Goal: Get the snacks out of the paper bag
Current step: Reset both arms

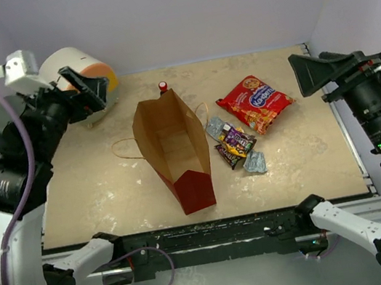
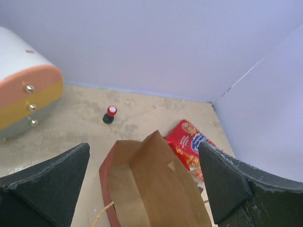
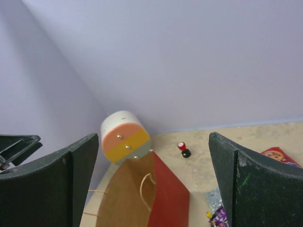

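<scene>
Nearest me, along the table's (image 1: 76, 207) front edge, the two arms rise from their bases, one at each side, both lifted clear of the surface. The left gripper (image 1: 92, 87) hangs high over the far left corner with its fingers spread wide and nothing between them. The right gripper (image 1: 301, 76) hovers off the right edge, likewise gaping and holding nothing. Between them the paper bag (image 1: 174, 149) stands upright in the middle of the table, its red side toward the near edge and its mouth pointing up, the brown inside showing. A twine handle (image 1: 124, 149) loops out flat on its left. Just beside the bag's right flank sits a huddle of small candy packets (image 1: 235, 143), silver, purple and brown, touching one another and lying flat on the table outside the bag. A little farther back and to the right, the red chip bag (image 1: 255, 104) lies flat, near the packets. Beyond the bag stands a tiny red-topped black knob (image 1: 163, 87), upright. In the far left corner a white cylinder (image 1: 85, 78) lies on its side, its orange and yellow face turned toward the right.
</scene>
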`<state>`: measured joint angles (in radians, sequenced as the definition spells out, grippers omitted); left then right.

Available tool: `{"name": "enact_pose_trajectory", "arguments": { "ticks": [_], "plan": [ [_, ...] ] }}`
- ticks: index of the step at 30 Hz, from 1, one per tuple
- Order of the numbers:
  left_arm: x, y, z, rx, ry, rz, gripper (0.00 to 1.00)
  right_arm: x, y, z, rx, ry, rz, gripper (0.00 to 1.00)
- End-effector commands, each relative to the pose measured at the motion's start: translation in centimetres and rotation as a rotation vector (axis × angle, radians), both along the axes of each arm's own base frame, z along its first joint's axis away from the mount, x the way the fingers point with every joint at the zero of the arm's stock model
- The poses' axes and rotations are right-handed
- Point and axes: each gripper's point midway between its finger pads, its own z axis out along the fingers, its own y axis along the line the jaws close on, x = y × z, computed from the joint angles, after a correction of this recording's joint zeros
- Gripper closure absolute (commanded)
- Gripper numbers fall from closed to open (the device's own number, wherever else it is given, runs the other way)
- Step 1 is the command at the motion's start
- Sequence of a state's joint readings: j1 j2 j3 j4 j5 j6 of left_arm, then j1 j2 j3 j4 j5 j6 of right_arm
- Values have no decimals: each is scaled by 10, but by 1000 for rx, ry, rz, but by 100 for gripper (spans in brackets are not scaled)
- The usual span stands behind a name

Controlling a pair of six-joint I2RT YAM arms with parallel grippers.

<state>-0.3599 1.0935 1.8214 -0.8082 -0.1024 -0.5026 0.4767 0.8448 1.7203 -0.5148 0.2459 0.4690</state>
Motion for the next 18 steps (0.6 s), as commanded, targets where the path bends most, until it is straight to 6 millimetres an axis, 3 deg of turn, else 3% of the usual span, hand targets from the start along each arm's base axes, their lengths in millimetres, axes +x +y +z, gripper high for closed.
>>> {"name": "enact_pose_trajectory", "arguments": {
  "ticks": [1, 3, 7, 18],
  "plan": [
    [-39, 30, 60, -50, -234, 71, 1, 0, -1, 6, 107, -26, 1, 0],
    [-51, 37, 63, -63, -260, 89, 1, -1, -14, -5, 176, 14, -59, 0],
    [-63, 53, 59, -73, -265, 148, 1, -12, -20, -21, 217, 31, -62, 0],
    [-61, 57, 50, -47, -230, 172, 1, -7, -31, -37, 285, 98, -135, 0]
  ]
}}
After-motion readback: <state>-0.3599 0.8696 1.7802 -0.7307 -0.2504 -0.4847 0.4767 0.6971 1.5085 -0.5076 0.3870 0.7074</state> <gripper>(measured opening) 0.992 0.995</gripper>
